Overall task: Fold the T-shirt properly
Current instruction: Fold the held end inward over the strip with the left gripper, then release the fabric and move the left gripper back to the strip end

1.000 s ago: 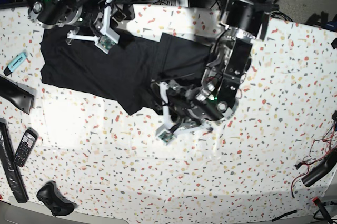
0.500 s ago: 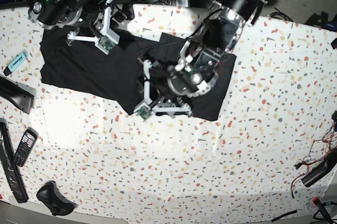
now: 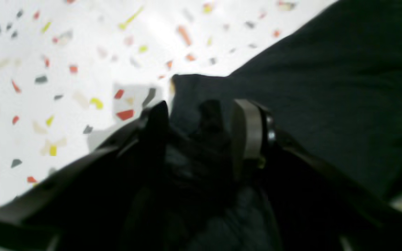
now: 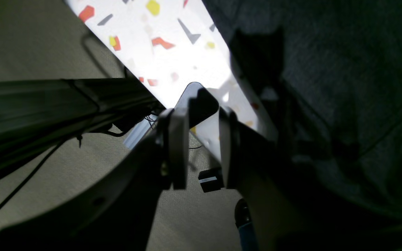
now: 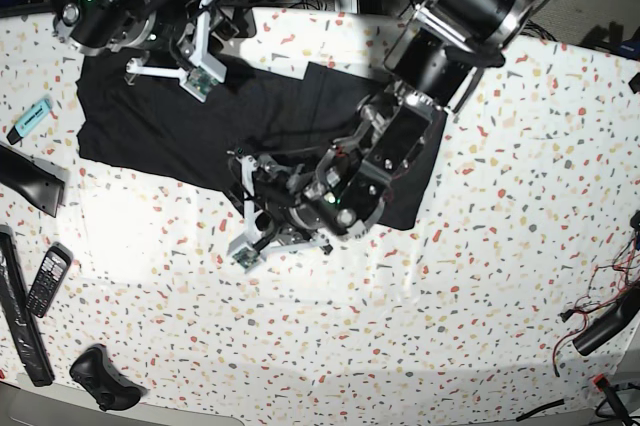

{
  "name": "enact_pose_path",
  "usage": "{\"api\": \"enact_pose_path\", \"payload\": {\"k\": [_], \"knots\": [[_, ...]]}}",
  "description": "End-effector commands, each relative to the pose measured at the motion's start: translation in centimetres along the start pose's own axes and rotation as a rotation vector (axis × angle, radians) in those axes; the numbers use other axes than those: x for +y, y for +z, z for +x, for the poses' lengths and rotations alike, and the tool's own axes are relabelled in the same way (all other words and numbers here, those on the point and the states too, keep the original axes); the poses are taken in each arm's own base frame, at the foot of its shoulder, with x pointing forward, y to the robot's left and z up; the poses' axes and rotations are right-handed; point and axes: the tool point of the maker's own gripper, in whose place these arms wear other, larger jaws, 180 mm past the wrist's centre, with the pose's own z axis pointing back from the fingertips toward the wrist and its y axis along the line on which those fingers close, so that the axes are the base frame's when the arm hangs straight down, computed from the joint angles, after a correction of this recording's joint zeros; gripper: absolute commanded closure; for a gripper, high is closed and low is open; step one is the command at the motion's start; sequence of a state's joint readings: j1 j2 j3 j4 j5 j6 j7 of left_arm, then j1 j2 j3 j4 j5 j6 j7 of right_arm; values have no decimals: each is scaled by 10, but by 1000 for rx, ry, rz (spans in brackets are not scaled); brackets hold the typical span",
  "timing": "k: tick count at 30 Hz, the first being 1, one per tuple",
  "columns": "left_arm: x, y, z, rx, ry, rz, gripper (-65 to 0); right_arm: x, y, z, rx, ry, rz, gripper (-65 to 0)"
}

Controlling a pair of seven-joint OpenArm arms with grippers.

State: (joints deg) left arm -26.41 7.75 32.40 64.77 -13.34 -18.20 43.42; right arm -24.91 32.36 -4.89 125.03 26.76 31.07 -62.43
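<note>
You see the T-shirt point(image 5: 190, 126) lying black and plain across the far left part of the desk point(image 5: 500, 276), with its near edge toward the middle. Your left gripper point(image 3: 201, 115) is partly open and empty above the near edge of the cloth. Your right gripper point(image 4: 201, 115) is at the far edge of the desk, beside the far hem; its fingers point(image 4: 178, 146) are a little apart and hold nothing.
</note>
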Motion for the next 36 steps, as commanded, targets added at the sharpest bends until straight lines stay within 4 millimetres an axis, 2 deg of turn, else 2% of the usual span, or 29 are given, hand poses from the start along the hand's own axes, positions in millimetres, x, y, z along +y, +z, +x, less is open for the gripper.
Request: {"api": "enact_pose_path", "payload": {"k": [1, 4, 6, 8, 13, 22, 28, 33, 36], "knots": [[2, 11, 34, -76, -36, 6, -279, -2, 5, 6, -23, 18, -10, -149], [6, 29, 48, -122, -54, 12, -279, -3, 5, 6, -22, 18, -10, -149], [16, 38, 43, -116, -67, 34, -279, -3, 5, 6, -21, 17, -10, -149], [32, 42, 24, -61, -73, 68, -279, -3, 5, 6, -21, 17, -10, -149], [66, 51, -40, 40, -58, 132, -279, -3, 5, 6, -21, 17, -11, -149], [85, 63, -122, 161, -63, 187, -279, -3, 5, 7, -24, 18, -12, -149], [117, 95, -187, 277, -80, 269, -279, -10, 5, 3, -6, 29, -54, -149], [130, 116, -225, 354, -85, 295, -279, -12, 5, 7, -26, 11, -64, -150], [134, 125, -237, 380, -87, 304, -279, -27, 6, 14, -66, -59, -149, -150]]}}
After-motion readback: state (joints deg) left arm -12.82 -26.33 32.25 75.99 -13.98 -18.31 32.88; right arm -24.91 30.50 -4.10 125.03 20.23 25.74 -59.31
